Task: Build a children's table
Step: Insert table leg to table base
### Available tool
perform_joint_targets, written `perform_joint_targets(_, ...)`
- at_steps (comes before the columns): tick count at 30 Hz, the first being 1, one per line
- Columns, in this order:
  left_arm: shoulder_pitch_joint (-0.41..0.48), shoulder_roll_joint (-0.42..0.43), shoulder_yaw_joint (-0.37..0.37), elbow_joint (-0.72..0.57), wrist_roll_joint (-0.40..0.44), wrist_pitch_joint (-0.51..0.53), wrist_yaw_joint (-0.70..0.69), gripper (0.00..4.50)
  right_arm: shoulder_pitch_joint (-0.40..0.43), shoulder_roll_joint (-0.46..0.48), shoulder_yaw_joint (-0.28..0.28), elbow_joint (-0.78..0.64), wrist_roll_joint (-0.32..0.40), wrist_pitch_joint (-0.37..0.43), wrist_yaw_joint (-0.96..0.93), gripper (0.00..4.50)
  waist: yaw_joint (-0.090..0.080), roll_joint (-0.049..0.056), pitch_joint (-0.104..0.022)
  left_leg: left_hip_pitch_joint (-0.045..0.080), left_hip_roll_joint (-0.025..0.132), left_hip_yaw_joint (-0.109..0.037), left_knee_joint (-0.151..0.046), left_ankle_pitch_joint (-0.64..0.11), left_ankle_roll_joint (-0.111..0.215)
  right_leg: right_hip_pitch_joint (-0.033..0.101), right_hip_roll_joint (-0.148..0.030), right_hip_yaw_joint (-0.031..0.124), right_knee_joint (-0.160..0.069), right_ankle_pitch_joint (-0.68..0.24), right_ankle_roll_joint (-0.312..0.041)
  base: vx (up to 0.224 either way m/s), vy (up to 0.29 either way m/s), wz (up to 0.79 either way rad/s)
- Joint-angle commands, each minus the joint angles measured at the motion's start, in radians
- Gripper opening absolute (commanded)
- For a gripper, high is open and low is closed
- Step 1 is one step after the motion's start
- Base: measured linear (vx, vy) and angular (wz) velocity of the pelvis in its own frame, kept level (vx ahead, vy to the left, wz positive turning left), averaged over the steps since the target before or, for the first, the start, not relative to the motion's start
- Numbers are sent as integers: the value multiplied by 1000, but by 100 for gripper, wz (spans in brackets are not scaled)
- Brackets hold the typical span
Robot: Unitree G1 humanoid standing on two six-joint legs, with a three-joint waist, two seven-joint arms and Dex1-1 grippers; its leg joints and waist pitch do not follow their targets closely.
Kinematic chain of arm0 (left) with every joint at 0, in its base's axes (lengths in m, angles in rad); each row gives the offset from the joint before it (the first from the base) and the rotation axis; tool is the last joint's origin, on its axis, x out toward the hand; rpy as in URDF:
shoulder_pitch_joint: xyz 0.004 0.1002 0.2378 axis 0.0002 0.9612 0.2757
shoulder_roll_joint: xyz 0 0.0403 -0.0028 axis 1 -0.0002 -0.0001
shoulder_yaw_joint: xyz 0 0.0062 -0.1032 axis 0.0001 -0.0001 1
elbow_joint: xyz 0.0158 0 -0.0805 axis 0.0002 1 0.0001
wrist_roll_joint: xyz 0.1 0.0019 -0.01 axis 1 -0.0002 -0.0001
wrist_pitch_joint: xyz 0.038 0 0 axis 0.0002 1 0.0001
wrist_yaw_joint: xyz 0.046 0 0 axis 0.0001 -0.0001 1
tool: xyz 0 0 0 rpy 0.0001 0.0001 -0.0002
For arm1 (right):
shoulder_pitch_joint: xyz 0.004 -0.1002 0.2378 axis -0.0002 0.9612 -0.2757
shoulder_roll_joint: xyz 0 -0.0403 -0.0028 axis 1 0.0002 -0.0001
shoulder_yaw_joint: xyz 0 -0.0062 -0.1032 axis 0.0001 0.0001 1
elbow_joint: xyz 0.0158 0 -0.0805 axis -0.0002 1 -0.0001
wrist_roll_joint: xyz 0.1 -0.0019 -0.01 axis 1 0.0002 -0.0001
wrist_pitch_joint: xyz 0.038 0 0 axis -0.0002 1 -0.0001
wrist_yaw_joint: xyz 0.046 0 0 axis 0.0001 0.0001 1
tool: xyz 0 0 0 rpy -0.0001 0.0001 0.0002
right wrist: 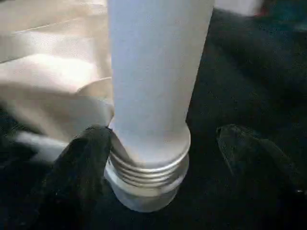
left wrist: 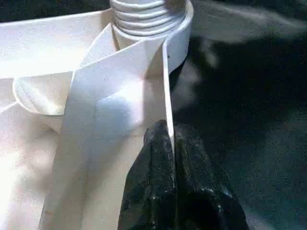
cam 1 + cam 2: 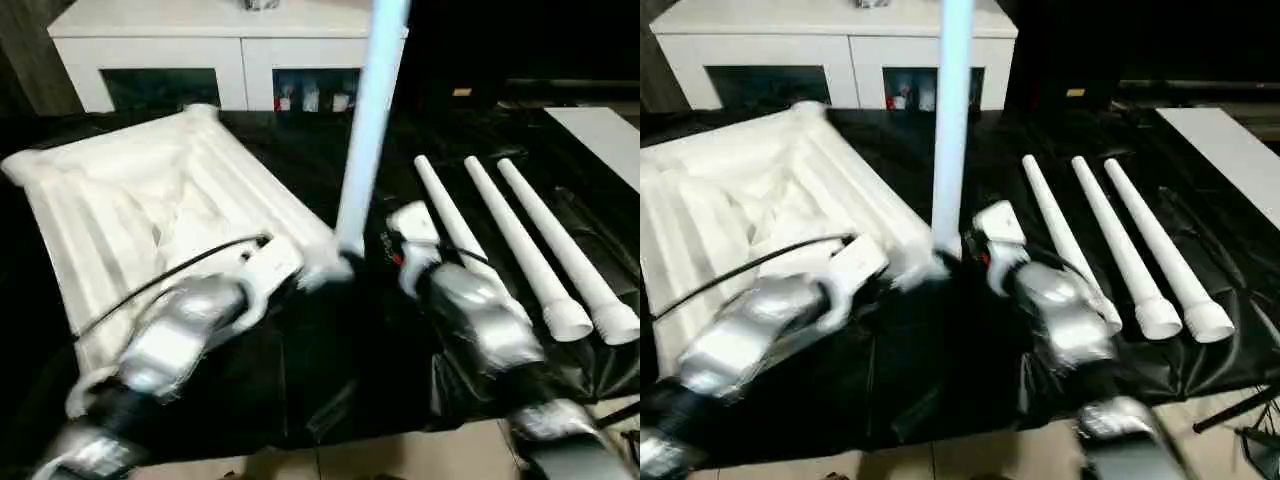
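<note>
Tabletop (image 3: 150,200) lies ribbed underside up on the black cloth (image 3: 330,360), left-centre; one leg (image 3: 372,110) stands upright in its near-right corner socket (image 2: 180,33), threads still showing above the socket rim.

Left gripper (image 2: 171,139): fingers (image 2: 148,191) clenched together on the thin edge wall of the tabletop, just near of that corner socket; the wall runs up betw. the two black tips; grip is on the rim, not on the leg.

Right gripper (image 1: 163,143): fingers spread wide, released; the upright leg's threaded base sits betw. them; one finger (image 1: 81,163) looks to be touching or just beside the threaded collar, the other (image 1: 254,153) well apart from it on the other side; nothing grasped.

Three more legs (image 3: 530,240) lie side by side on the cloth at right, thin ends far, wide threaded ends near; nearest one just right of the right forearm (image 3: 480,320).

White cabinet (image 3: 230,50) w/ glass-fronted compartments stands at the far edge, behind the tabletop.
</note>
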Motion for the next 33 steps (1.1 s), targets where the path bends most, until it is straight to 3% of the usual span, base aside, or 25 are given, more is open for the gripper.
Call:
perform_joint_targets(1,18,23,-44,-83,-46,3,-115,0,25,-45,-1,-70,54,78,99,388,3,18,-60,14,47,-12,-71,-140,66,58,-77,54,-57,-37,-243,0,0,0)
perform_joint_targets(6,6,27,-34,-98,-55,14,-128,0,46,-95,40,-120,63,116,188,388,17,15,-55,20,46,-9,-74,-182,30,51,-78,57,-69,-139,-226,0,0,0)
perform_joint_targets(10,-7,24,-32,-78,-48,6,-116,0,37,-98,54,-100,35,113,192,388,19,10,-56,15,43,-11,-73,-174,20,55,-81,57,-70,-168,-205,0,0,0)
perform_joint_targets(14,-8,28,-27,-83,-52,14,-126,0,34,-110,60,-117,37,146,201,388,20,10,-59,12,43,-12,-71,-135,29,57,-78,55,-64,-128,-206,0,0,0)
perform_joint_targets(17,-7,27,-23,-82,-52,15,-128,0,31,-113,63,-112,32,144,203,354,20,10,-61,11,42,-12,-69,-124,35,57,-78,55,-62,-96,-214,0,0,0)
perform_joint_targets(26,1,36,-20,-77,-50,14,-135,0,29,-102,60,-93,26,140,192,278,20,11,-61,12,41,-12,-69,-130,33,58,-78,55,-62,-101,-216,0,0,0)
perform_joint_targets(31,3,36,-19,-75,-47,31,-129,0,21,-79,51,-41,-11,126,108,268,18,12,-62,12,41,-12,-68,-124,33,57,-78,54,-59,-89,-222,0,0,0)
perform_joint_targets(33,0,30,-19,-68,-43,38,-119,0,13,-67,44,-17,-25,123,62,267,16,11,-59,12,40,-12,-70,-147,24,58,-78,54,-64,-127,-217,0,0,0)
